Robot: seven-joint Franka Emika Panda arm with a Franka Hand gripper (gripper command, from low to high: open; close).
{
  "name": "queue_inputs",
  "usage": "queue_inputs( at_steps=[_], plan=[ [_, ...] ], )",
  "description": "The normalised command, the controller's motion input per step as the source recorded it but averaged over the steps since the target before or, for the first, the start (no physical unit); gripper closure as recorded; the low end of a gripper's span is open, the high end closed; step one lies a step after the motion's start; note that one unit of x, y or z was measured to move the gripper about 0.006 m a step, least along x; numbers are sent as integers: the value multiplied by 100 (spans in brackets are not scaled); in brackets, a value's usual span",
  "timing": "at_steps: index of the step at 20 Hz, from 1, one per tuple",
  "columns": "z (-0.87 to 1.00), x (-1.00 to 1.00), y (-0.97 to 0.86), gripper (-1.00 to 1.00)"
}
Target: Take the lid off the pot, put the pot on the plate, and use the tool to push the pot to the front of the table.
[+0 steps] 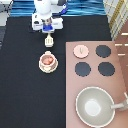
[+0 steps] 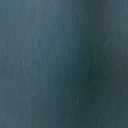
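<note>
The gripper (image 1: 48,33) hangs near the exterior view's top, left of centre, shut on the handle of the cream-white tool (image 1: 49,41), whose slotted head points toward the view's bottom. Just below the tool's head sits the small pot (image 1: 47,60) with reddish contents, uncovered, resting on the cream plate (image 1: 47,69) on the black table (image 1: 25,95). A small gap separates tool and pot. The pink lid (image 1: 80,50) lies on the stove panel's upper-left burner spot. The wrist view is only a blurred dark teal surface.
The pinkish-brown stove panel (image 1: 121,85) fills the exterior view's right side, with three black burners (image 1: 103,51) showing. A large grey sink basin with a tap sits at its lower part. A blue cloth edge runs along the top.
</note>
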Motion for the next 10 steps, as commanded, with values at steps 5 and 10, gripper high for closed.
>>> queue_inputs(
  at_steps=[5, 10],
  plan=[
    [0, 95, 11, 100],
    [0, 89, 9, 100]
  ],
)
